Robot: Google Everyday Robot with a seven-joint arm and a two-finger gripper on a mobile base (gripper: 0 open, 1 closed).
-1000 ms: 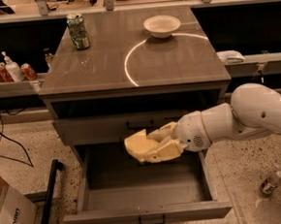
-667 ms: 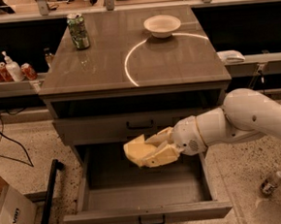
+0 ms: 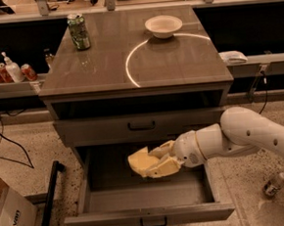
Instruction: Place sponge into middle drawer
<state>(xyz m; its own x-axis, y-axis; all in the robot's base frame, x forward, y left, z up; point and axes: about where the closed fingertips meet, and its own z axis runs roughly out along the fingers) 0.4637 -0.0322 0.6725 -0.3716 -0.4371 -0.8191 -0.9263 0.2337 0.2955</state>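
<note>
Pale yellow foam, the sponge [image 3: 140, 162], is clamped in the end effector [image 3: 155, 164], which hangs below the front edge of the worktop [image 3: 177, 65], inside the opening of the pulled-out middle drawer [image 3: 148, 197] but clear of its floor. Delivery looks nearly done. What is left, I judge, is lowering and release.

pincer [image 3: 156, 162] with sponge [image 3: 137, 161] over open middle drawer [image 3: 148, 197] | drawer front [image 3: 99, 130] overhead
</note>
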